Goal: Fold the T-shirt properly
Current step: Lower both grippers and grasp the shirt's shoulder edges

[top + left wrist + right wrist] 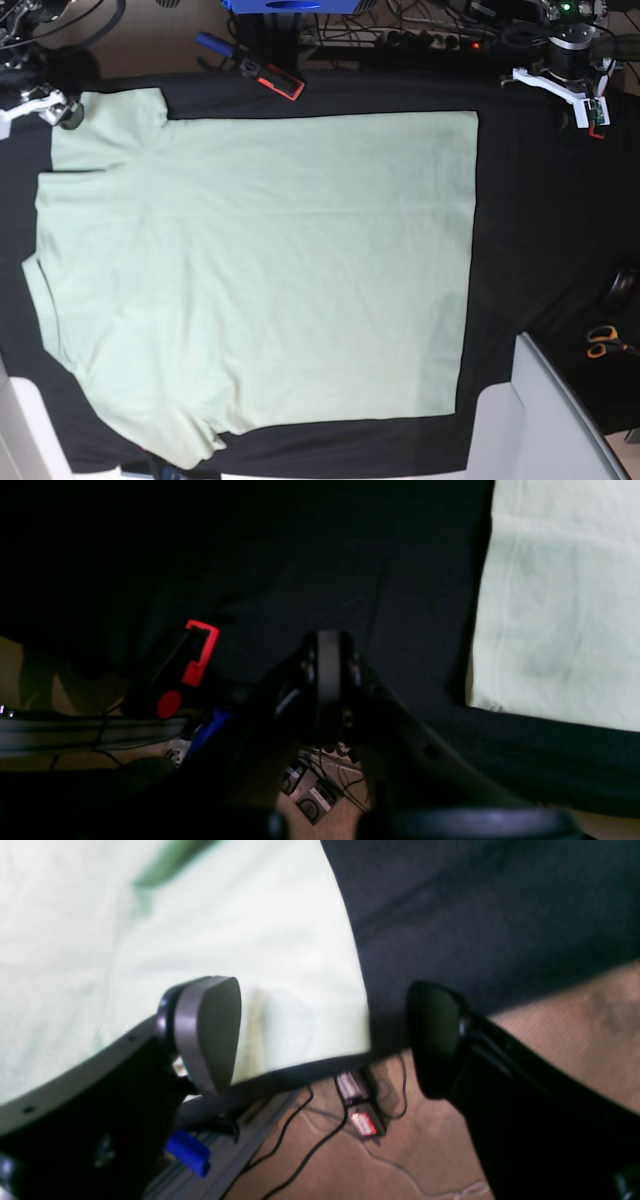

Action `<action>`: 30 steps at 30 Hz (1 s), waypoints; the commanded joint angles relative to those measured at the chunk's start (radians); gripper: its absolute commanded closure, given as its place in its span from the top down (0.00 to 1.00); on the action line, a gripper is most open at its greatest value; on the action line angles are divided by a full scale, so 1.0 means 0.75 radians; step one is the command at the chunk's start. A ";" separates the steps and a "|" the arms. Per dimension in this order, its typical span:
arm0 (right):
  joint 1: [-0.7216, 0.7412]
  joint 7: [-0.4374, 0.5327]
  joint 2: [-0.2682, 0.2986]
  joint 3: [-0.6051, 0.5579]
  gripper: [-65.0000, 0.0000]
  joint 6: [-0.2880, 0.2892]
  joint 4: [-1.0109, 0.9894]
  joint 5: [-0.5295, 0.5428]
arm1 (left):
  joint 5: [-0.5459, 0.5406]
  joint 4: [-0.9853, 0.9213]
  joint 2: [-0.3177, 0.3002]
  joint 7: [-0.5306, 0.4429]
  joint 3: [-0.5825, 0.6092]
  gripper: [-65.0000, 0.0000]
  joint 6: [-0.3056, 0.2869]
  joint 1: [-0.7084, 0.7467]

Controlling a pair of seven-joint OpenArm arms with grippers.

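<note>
The right gripper (322, 1037) stands with its jaws spread wide and nothing between them; the grey pad (207, 1032) hangs over the corner of the T-shirt (175, 955), the dark pad (435, 1037) sits out past the shirt's edge, and the cloth corner lies in the gap below. In the base view this gripper (58, 110) sits at the upper left, just beside the shirt's sleeve. The left gripper (327, 680) has its jaws pressed together on nothing, the two fingers forming one dark block over the black table cloth (310, 565), well apart from the shirt's edge at the right of its own view. In the base view it (588, 108) is at the upper right, over bare black cloth.

The pale mint-green T-shirt (260, 270) lies spread flat across the middle of the table, its hem running as a straight edge on the right, and its sleeves on the left, one at the top corner and one at the bottom. The black table cloth (530, 230) shows all round it.

Along the far edge, just beyond the shirt, lies a red-and-black clamp (272, 78), with a blue-handled tool (212, 44) near it. At the right edge, orange-handled scissors (602, 342) rest on the cloth. Cables and a power strip (362, 1110) lie on the brown floor below the table edge
</note>
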 commanded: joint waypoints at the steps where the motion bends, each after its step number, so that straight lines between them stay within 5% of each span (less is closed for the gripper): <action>1: -0.005 0.005 0.021 0.005 0.76 0.007 -0.008 0.013 | -0.001 0.021 -0.010 -0.022 -0.006 0.00 0.003 0.012; 10: -0.013 0.005 0.025 -0.054 0.75 0.007 -0.067 0.013 | -0.001 0.021 -0.010 -0.022 -0.006 0.00 0.003 0.010; 16: -0.018 0.005 0.015 -0.107 0.54 0.007 -0.063 0.013 | -0.003 0.021 -0.010 -0.022 -0.006 0.00 0.003 0.010; 26: -0.016 -0.057 0.013 -0.115 0.53 0.007 -0.063 0.013 | -0.003 0.021 -0.008 -0.020 -0.006 0.00 0.003 0.008; 30: -0.016 -0.057 0.015 -0.115 0.31 0.007 -0.075 0.013 | -0.003 0.006 -0.006 -0.018 -0.006 0.00 0.005 -0.014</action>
